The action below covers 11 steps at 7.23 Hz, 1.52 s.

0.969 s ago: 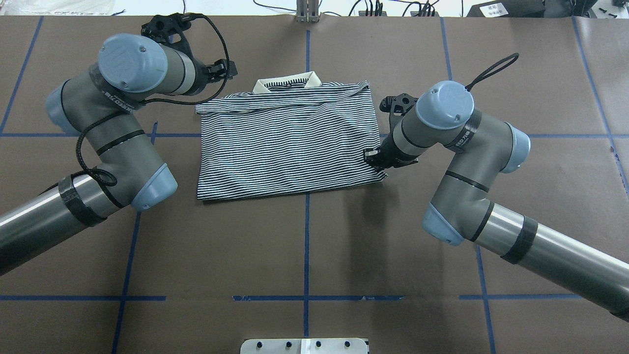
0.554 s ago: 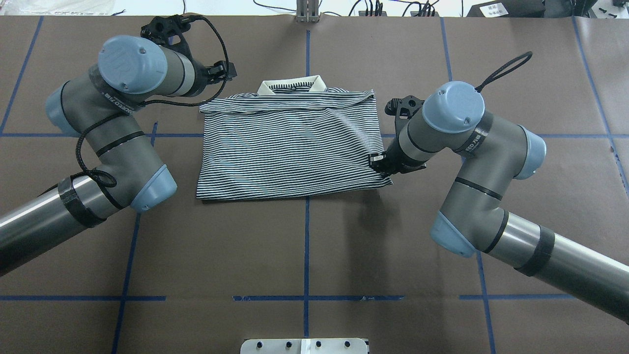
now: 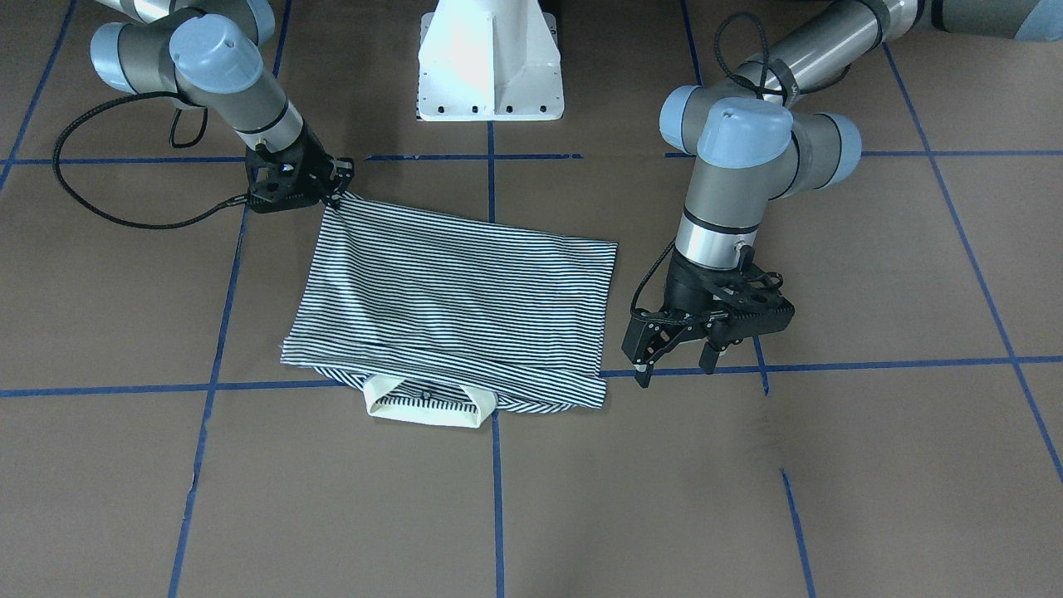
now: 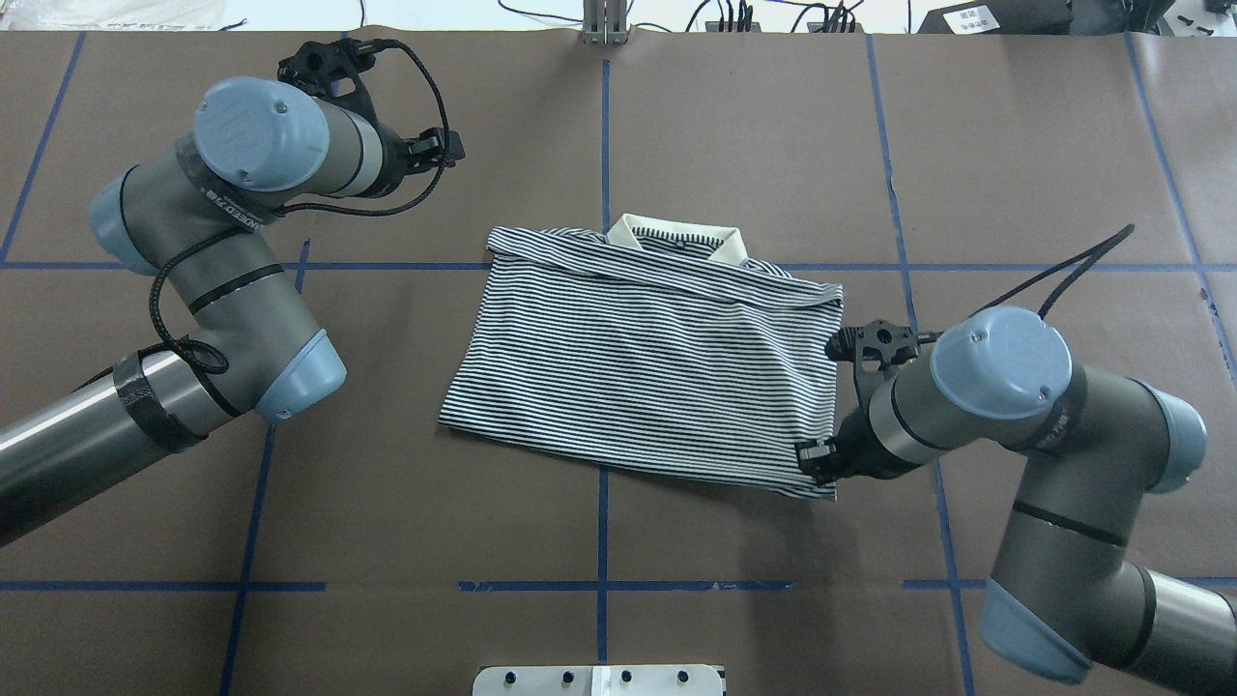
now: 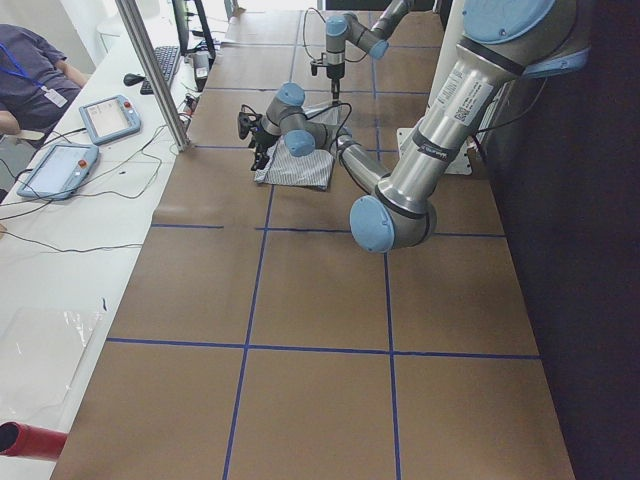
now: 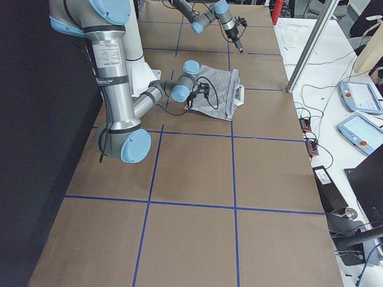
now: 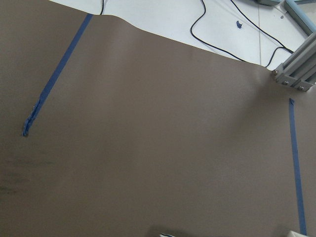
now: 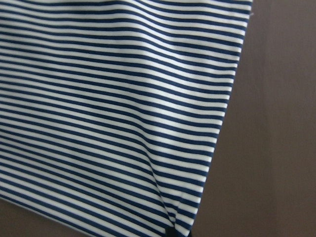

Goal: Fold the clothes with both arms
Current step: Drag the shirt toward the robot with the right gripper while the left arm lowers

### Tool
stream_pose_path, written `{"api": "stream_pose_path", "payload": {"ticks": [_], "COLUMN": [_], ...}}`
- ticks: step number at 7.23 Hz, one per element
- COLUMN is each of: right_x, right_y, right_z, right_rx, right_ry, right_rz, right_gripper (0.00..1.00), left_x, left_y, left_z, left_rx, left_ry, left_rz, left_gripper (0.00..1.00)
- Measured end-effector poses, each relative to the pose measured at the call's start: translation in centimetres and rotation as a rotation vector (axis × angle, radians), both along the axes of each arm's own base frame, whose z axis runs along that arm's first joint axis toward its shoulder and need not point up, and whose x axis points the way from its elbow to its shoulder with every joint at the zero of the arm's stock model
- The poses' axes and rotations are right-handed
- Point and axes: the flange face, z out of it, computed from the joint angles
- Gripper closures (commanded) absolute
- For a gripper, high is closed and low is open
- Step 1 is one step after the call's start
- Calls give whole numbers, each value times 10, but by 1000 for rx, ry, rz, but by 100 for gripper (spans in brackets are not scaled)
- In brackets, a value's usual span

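Pinching 4 o'clock corner of folded navy-and-white striped polo shirt (image 4: 647, 367), mid brown paper surface (image 4: 435, 541), with black right fingers (image 4: 812, 452), probably to drag it straight. Holding black left fingers (image 3: 644, 365) spread at 10 o'clock, clear.

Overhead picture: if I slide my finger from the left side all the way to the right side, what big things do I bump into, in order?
left arm → shirt → right arm
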Motion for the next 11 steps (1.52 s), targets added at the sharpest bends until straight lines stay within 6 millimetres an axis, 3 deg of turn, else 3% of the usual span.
{"api": "stream_pose_path", "payload": {"ticks": [1, 2, 3, 4, 6, 7, 9, 10, 11], "right_x": [1, 1, 4, 11, 15, 14, 25, 34, 41], "right_y": [40, 75, 98, 111, 114, 104, 56, 30, 12], "right_z": [8, 11, 11, 8, -3, -13, -47, -64, -72], "right_rx": [-29, -49, -58, -60, -43, -22, 19, 35, 45], "right_ry": [15, 29, 32, 29, 8, -11, -76, -108, -123], "right_rz": [-41, -72, -95, -109, -101, -68, 53, 111, 152], "right_gripper": [100, 93, 1, 0, 0, 0, 0, 0, 0], "left_x": [2, 2, 3, 6, 14, 20, 38, 61, 91], "left_y": [4, 9, 16, 24, 46, 78, 176, 225, 260], "left_z": [1, -4, -11, -17, -24, -25, -33, -37, -35], "left_rx": [-1, 0, -5, -12, -53, -99, -274, -382, -454], "left_ry": [2, 16, 39, 59, 77, 89, 139, 152, 147], "left_rz": [8, 24, 38, 48, 105, 144, 182, 176, 153], "left_gripper": [0, 0, 0, 0, 0, 1, 8, 9, 9]}}
